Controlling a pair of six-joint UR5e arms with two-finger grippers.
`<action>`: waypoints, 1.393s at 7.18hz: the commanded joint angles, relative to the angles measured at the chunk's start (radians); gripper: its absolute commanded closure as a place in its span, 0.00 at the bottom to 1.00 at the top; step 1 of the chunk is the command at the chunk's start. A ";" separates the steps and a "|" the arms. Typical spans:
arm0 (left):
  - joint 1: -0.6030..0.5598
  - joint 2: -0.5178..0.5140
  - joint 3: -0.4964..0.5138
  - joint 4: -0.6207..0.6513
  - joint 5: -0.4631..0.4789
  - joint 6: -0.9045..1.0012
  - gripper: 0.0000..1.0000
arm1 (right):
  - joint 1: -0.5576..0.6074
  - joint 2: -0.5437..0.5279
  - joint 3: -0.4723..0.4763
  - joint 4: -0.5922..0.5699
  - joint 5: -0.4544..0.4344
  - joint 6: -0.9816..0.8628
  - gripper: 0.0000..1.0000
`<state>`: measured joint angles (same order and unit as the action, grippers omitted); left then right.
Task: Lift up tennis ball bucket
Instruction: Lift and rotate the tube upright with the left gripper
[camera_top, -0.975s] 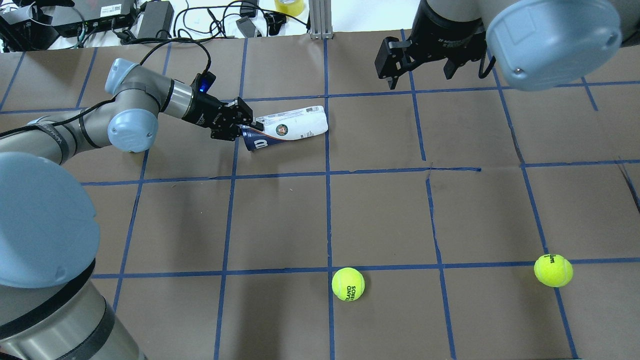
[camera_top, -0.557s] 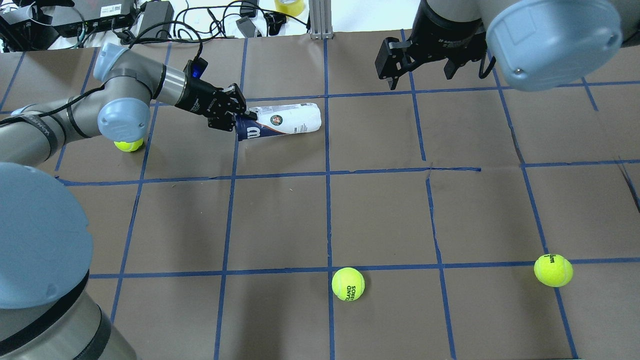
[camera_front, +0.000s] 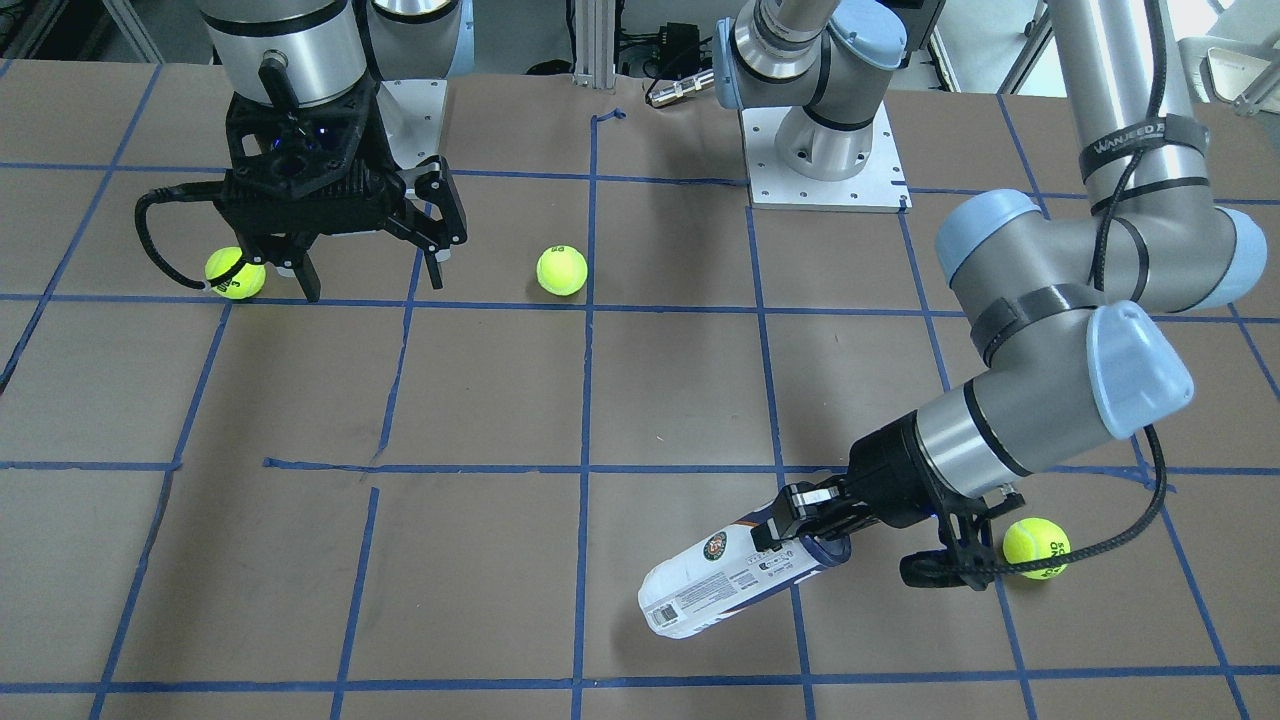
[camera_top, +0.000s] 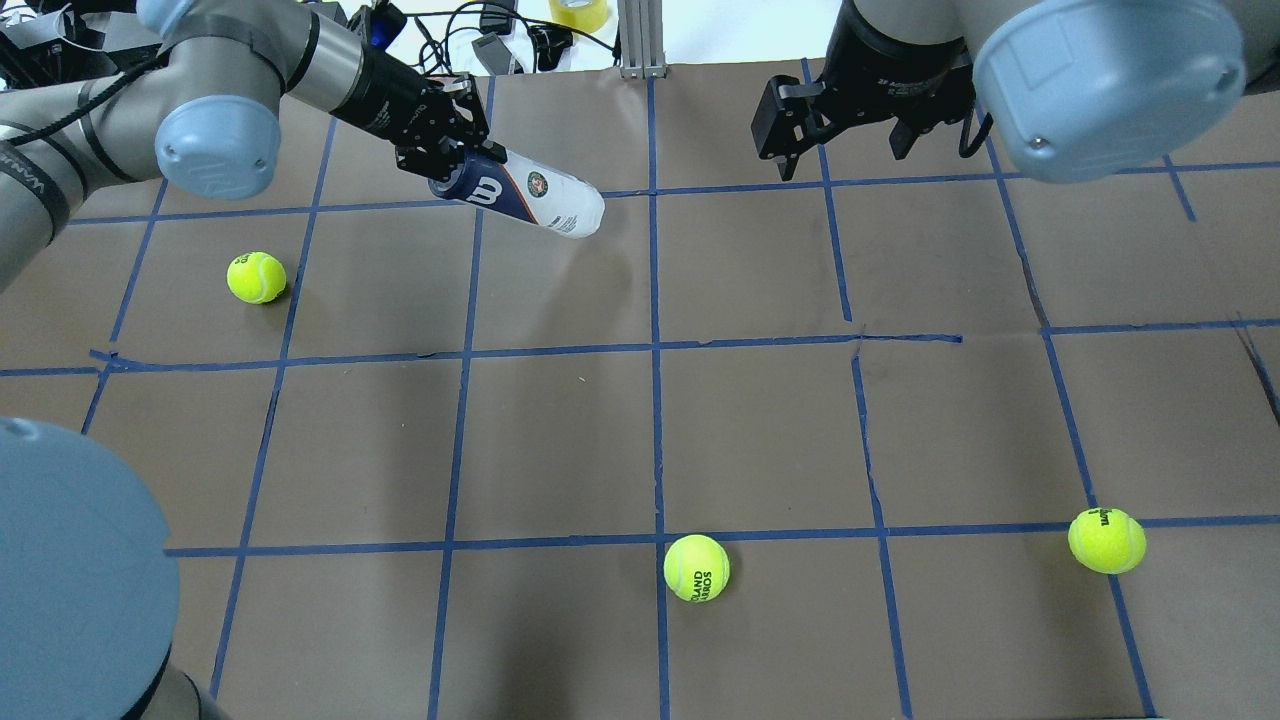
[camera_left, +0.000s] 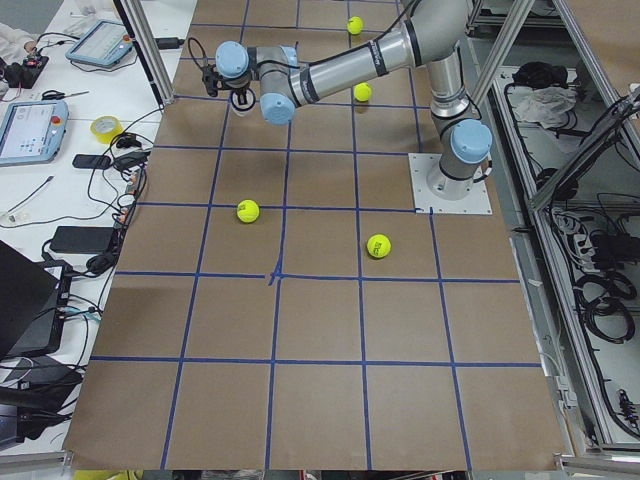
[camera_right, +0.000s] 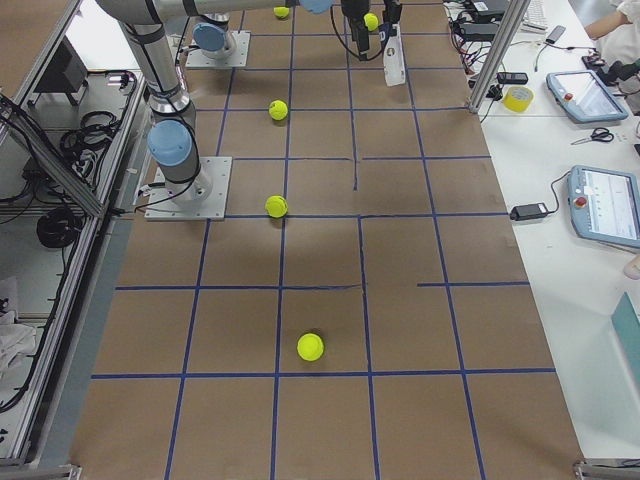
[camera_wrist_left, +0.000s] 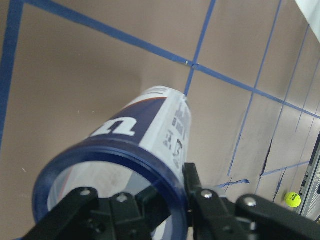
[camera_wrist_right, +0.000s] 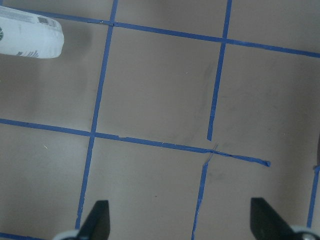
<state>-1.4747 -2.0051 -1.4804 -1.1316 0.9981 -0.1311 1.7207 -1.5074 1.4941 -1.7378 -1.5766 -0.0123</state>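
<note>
The tennis ball bucket (camera_top: 530, 192) is a slim clear can with a white-and-navy label, a round crest and a white W. My left gripper (camera_top: 455, 165) is shut on its navy rim and holds it off the table, tilted with the closed end lower. The front view shows the bucket (camera_front: 715, 585) above its shadow, with the left gripper (camera_front: 800, 535) at its open mouth. The left wrist view shows the rim (camera_wrist_left: 115, 165) pinched between the fingers (camera_wrist_left: 202, 192). My right gripper (camera_top: 840, 145) is open and empty over the far right of the table, with nothing between its fingers (camera_wrist_right: 97, 220).
Five yellow-green tennis balls lie on the brown paper: two at the left (camera_top: 256, 277), one at front centre (camera_top: 696, 568), two at the right (camera_top: 1106, 540). Cables and boxes (camera_top: 300, 30) lie beyond the far edge. The bucket's end shows in the right wrist view (camera_wrist_right: 30, 37).
My left gripper has risen and moved toward the far edge with the bucket, lifting it off the paper. The ball under the left arm has come into full view. The right arm has not moved.
</note>
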 joint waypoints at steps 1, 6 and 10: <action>-0.093 0.020 0.044 -0.007 0.228 0.011 1.00 | -0.001 0.000 0.000 0.000 0.000 0.000 0.00; -0.220 0.000 0.052 -0.028 0.493 0.157 1.00 | 0.000 -0.002 0.000 0.000 0.000 0.000 0.00; -0.230 0.002 0.051 -0.117 0.494 0.157 0.60 | 0.000 -0.005 0.000 -0.002 -0.002 0.000 0.00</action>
<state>-1.7008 -2.0043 -1.4296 -1.2305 1.4919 0.0260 1.7211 -1.5119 1.4941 -1.7390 -1.5784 -0.0123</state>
